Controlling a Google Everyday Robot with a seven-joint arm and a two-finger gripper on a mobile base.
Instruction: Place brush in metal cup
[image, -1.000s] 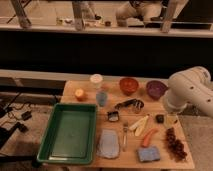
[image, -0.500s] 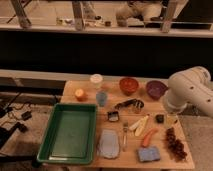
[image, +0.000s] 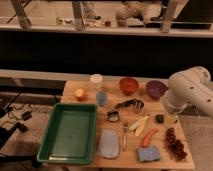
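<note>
White arm (image: 192, 92) looms at the desk's (image: 113, 86) right edge, tool hidden behind it, jaws wide; dark brush (image: 129, 104) lies mid-desk, well left.

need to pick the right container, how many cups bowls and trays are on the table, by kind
cups: 3 (white cup, pale blue cup, metal cup)
bowls: 2 (orange bowl, purple bowl)
trays: 1 (green tray)
total: 6
gripper: out of sight, arm at far right

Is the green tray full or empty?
Empty: the green rectangular plastic tray shows bare floor. The gripper is out of view; white arm at right.
</note>
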